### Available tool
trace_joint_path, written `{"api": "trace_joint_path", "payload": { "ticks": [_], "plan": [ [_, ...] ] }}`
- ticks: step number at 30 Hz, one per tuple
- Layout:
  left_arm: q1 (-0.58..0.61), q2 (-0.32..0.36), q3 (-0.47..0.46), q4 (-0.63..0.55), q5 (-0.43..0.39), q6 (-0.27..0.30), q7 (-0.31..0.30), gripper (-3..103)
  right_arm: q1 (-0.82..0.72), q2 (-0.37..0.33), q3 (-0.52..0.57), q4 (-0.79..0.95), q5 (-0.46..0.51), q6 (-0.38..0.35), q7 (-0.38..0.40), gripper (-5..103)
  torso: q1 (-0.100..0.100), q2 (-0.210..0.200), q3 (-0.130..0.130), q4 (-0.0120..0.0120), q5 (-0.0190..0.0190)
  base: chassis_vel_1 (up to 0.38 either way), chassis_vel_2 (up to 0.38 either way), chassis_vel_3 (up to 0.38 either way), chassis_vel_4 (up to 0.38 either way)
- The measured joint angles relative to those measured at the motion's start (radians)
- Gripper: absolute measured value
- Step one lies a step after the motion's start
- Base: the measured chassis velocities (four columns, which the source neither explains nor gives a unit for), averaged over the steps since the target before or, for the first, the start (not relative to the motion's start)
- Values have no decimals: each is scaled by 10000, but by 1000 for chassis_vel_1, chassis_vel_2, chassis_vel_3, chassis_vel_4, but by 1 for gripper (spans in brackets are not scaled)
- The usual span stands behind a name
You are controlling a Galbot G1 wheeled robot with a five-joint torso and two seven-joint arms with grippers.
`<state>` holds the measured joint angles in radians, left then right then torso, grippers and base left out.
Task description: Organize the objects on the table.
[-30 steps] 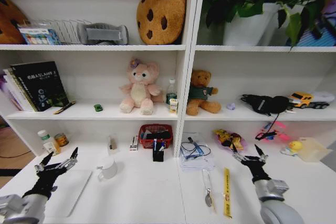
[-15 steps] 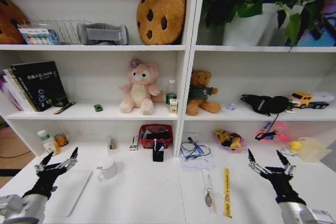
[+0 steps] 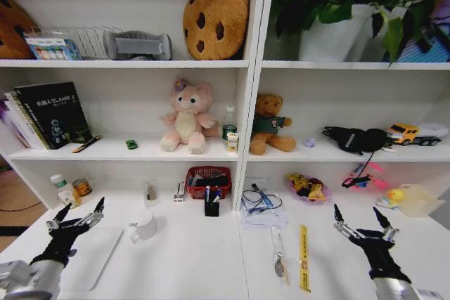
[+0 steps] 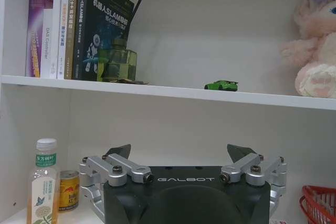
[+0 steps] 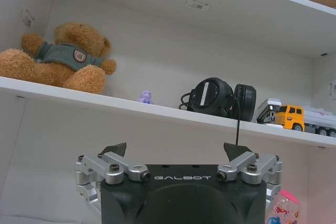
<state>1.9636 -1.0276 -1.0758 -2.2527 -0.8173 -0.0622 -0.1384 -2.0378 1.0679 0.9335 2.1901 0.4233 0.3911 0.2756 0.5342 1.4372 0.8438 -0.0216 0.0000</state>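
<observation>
On your table [image 3: 211, 258], the mug [image 3: 145, 225] sits at centre-left, with the red basket [image 3: 209, 180] behind it at one o'clock. The spoon [image 3: 278, 254] lies at three o'clock of the mug. The toy car [image 3: 131, 144] rests on the shelf [image 3: 112, 151] above, at twelve o'clock.

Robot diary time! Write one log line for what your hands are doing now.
left gripper: open, above table | right gripper: open, empty, right of yellow strip | green toy car: on shelf
</observation>
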Motion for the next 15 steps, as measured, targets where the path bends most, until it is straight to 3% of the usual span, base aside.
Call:
{"api": "trace_joint_path", "payload": {
  "ticks": [15],
  "plan": [
    [0,0,0,0,0,0,0,100,21,-11,-7,-20,1,-30,-10,100,2,0,1,0,0,0,0,0,0]
  ]
}}
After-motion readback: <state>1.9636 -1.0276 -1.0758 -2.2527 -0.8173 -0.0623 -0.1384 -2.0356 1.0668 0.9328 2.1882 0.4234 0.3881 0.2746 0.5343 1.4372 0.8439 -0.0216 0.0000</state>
